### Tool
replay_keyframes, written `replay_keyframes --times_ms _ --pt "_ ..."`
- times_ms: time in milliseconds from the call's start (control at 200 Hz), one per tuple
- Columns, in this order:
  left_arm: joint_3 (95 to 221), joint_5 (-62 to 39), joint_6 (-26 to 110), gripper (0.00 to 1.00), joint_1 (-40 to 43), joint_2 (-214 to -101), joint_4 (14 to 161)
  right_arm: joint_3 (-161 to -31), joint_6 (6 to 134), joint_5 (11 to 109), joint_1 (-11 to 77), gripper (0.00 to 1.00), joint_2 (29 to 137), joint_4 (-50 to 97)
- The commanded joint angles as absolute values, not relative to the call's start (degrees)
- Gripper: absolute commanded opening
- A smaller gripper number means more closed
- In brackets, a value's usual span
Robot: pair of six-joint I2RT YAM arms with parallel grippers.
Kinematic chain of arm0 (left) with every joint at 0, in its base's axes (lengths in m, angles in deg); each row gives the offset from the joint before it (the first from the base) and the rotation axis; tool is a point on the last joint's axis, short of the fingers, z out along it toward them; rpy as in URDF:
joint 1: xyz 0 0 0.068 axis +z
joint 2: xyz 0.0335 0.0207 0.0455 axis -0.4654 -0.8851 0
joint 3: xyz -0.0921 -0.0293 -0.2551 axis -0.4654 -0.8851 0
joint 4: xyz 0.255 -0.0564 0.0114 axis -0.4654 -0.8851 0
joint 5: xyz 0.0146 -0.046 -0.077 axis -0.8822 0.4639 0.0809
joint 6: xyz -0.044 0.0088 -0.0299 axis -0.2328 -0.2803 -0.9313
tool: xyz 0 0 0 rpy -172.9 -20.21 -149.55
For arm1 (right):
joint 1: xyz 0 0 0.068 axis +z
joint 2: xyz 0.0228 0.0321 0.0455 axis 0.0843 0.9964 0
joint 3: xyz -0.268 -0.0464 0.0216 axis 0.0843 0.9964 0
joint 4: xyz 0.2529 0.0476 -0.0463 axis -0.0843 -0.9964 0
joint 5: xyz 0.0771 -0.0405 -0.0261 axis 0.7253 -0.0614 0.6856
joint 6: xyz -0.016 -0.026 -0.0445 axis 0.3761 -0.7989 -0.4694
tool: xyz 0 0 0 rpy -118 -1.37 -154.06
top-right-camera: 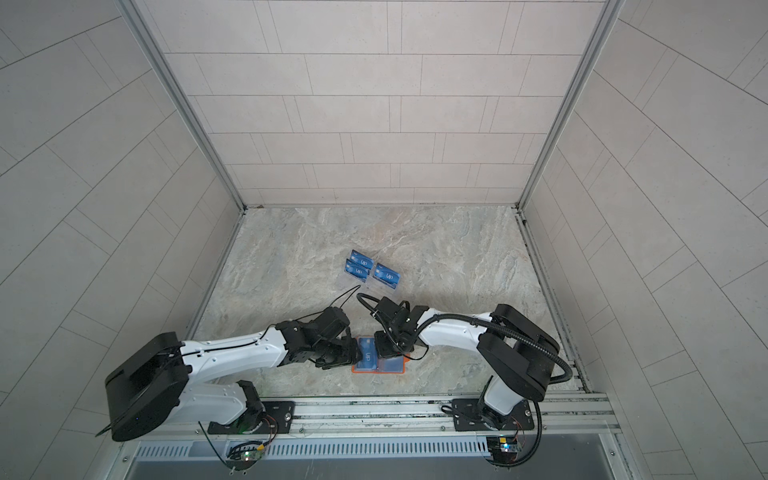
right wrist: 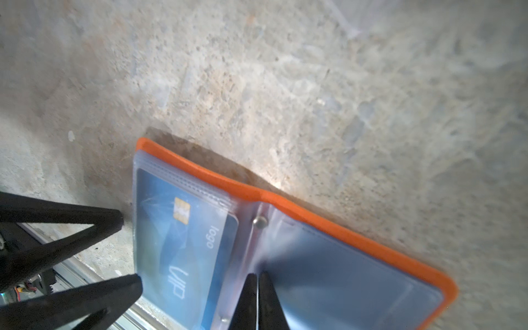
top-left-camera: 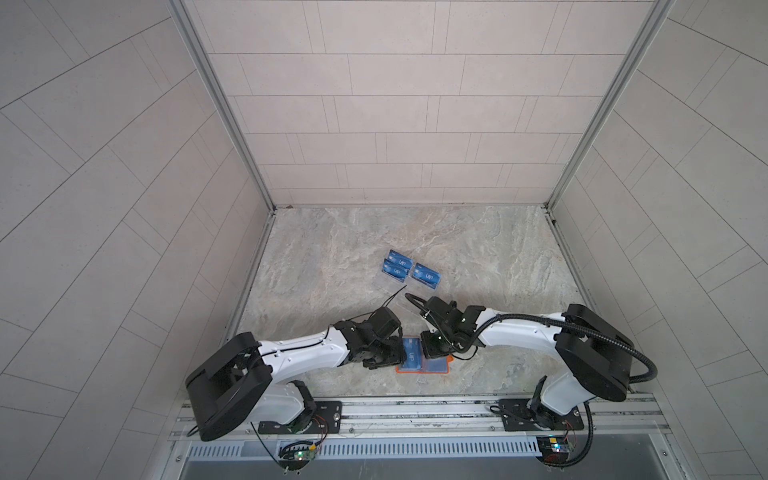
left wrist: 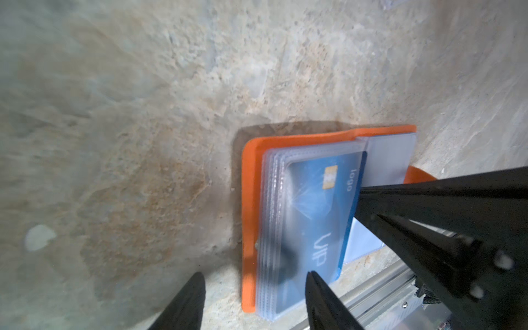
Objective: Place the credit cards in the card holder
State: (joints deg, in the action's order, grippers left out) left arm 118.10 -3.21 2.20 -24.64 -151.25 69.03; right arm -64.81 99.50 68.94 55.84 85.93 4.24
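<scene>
Left wrist view: with left gripper [left wrist: 254, 274] spread open and right gripper [left wrist: 361, 197] pinched shut, the blue card [left wrist: 314, 214] wants a square, gentle nudge deeper into the card holder [left wrist: 251, 200].

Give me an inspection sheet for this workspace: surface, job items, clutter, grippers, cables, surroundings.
Surface: marbled stone-look tabletop, no spills seen.
Job's things: orange card holder lies open near the front edge, one blue card mostly inside a sleeve; three blue cards in clear racks farther back.
Clutter: nothing seen.
Grippers: left gripper open at the holder's outer edge; right gripper shut, tips at the fold.
Cables: corrugated hose along the right arm; thin wire above the left wrist.
Surroundings: tiled walls, aluminium rail in front.
</scene>
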Motion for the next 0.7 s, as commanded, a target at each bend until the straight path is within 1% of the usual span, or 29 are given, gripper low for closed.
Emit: replay_keyframes --times_ms 0,230,380,696 --pt "118.90 -1.54 2.82 0.61 -24.10 -152.16 69.24 -61.93 98.43 66.97 54.44 0.08 87.20 2.38" --pt "117.53 3.10 0.61 0.62 -22.81 -153.13 77.77 -62.10 97.59 68.20 53.99 0.08 87.56 3.46" --pt "117.72 5.20 -0.10 0.62 -22.51 -153.67 80.16 -61.85 97.71 68.26 53.88 0.08 87.28 4.12" --pt "118.59 6.85 0.47 0.58 -21.97 -147.88 81.36 -62.00 97.94 68.66 53.88 0.08 87.64 5.14"
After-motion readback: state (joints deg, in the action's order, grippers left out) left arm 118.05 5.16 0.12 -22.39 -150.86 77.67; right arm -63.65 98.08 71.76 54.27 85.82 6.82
